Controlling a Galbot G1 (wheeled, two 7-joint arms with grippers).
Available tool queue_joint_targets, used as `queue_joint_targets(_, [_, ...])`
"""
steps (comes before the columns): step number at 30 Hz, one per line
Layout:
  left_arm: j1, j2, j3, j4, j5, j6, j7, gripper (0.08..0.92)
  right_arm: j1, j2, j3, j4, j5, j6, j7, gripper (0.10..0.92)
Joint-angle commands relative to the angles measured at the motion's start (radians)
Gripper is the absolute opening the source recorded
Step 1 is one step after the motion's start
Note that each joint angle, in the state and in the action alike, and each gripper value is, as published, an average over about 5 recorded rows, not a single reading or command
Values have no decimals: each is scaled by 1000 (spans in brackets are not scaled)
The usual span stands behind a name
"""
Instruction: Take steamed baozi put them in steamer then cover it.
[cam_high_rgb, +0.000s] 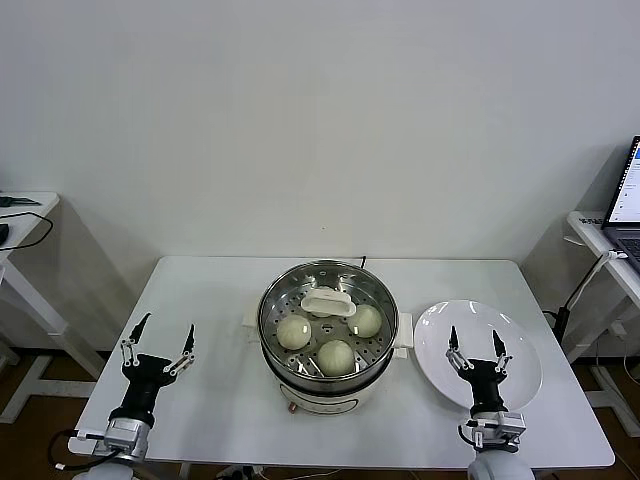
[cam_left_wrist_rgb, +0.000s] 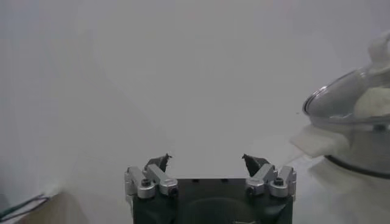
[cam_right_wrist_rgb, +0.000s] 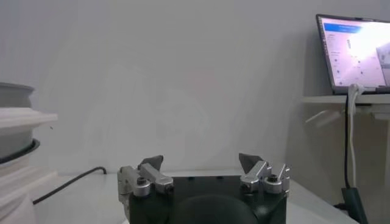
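Observation:
The steamer (cam_high_rgb: 268, 312) stands mid-table with the cover lying on it; the cover's cream handle (cam_high_rgb: 329, 301) sits near the far side. Through the glass I see three steamed baozi (cam_high_rgb: 293, 333) (cam_high_rgb: 336, 356) (cam_high_rgb: 366, 320) on the perforated tray. My left gripper (cam_high_rgb: 166, 325) is open and empty at the front left, well clear of the pot. My right gripper (cam_high_rgb: 475, 335) is open and empty at the front right, over the white plate. The left wrist view shows its gripper (cam_left_wrist_rgb: 206, 158) open, with the glass cover (cam_left_wrist_rgb: 341, 100) off to one side. In the right wrist view the gripper (cam_right_wrist_rgb: 200, 158) is open beside the steamer (cam_right_wrist_rgb: 12, 103).
An empty white plate (cam_high_rgb: 520, 350) lies right of the steamer. A black cable (cam_right_wrist_rgb: 67, 182) runs behind the pot. A laptop (cam_right_wrist_rgb: 356, 52) stands on a side table at the far right, and another side table (cam_high_rgb: 25, 215) stands at the left.

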Motion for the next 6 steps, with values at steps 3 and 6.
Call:
queue_joint_targets(3, [13,-2,-24,29,-43,-43,10,823,-6,1,0,29,48,-12,6,823])
queue_joint_targets(6, [15,-2,-22,27,-40,-43,12,823,-7,3,0,40,61,-17,8,823])
